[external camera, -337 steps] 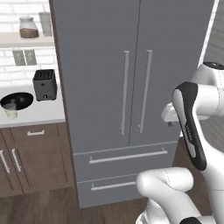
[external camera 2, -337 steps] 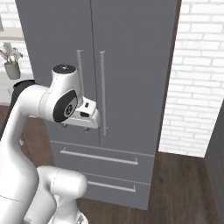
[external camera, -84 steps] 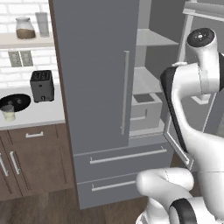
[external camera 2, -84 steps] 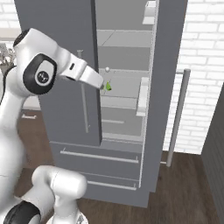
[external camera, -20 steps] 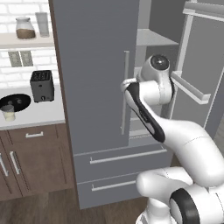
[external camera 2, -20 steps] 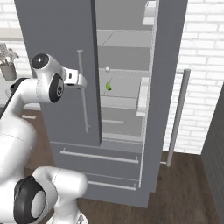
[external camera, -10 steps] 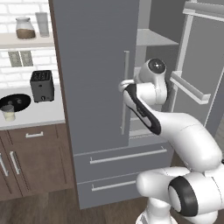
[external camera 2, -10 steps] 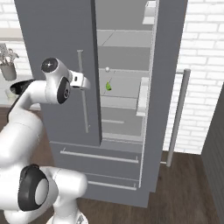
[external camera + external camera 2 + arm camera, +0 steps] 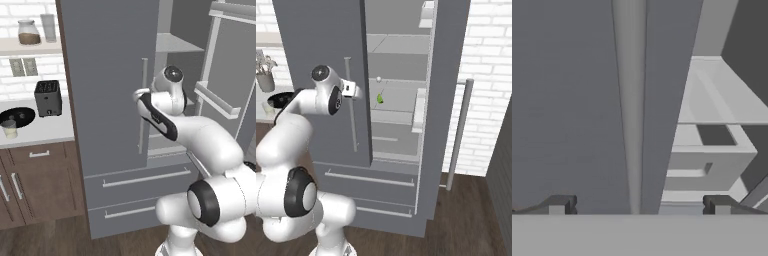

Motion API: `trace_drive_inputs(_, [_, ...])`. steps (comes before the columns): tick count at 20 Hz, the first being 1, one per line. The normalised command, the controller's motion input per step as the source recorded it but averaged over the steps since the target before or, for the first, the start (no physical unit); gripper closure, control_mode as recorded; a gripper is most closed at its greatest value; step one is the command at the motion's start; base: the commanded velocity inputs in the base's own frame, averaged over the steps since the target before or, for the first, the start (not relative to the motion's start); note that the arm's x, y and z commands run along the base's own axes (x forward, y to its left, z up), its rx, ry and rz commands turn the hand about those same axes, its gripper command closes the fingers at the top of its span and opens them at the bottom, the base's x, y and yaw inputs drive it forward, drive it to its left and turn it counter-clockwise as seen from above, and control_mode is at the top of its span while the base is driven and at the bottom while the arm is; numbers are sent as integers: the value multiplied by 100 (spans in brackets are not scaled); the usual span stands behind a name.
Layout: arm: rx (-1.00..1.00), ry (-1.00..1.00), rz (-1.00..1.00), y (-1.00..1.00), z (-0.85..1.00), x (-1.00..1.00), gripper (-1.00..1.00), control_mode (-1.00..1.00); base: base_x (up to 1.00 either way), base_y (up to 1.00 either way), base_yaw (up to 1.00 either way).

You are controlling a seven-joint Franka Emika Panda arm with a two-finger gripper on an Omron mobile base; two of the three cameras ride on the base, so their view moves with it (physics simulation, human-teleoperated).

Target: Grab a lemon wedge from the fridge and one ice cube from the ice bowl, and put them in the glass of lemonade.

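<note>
The fridge [image 9: 321, 60] stands with its right door swung wide and its left door shut, and the robot's gripper [image 9: 356, 91] hangs just in front of the closed left door, close beside that door's long upright handle [image 9: 349, 102]. In the hand view the two finger tips [image 9: 559, 204] sit far apart with nothing between them — the hand is spread wide and empty, the pale bar of the handle running straight up the middle of the gap.

The lemon wedge [image 9: 379, 98], a small yellow-green speck, rests on a middle shelf [image 9: 393, 102] inside the open right half. From the gripper it lies off to the robot's right and deeper in, past the edge of the shut door, at roughly the same height. It is too small here to tell which way its long axis runs.

Reaching it looks to call for a move right around the door edge, then forward into the compartment. On the counter [image 9: 35, 131] to the left, well apart from the arm, sit the black ice bowl [image 9: 18, 116] and the glass of lemonade [image 9: 9, 129] — both untouched, so the task appears to be in its first stage.
</note>
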Motion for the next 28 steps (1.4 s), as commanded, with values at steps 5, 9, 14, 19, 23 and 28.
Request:
trace_drive_inputs(5, [2, 0, 0, 2, -2, 26, -100, -100, 0, 0, 0])
trace_drive_inputs(9, [4, 0, 0, 10, -10, 25, -100, -100, 0, 0, 0])
trace_drive_inputs(14, [2, 0, 0, 12, -4, 26, -100, -100, 0, 0, 0])
trace_drive_inputs(19, [0, 0, 0, 5, -15, 23, -100, -100, 0, 0, 0])
trace_drive_inputs(23, [0, 0, 0, 0, -9, 15, -100, -100, 0, 0, 0])
trace_drive_inputs(28, [0, 0, 0, -2, -9, 26, -100, -100, 0, 0, 0])
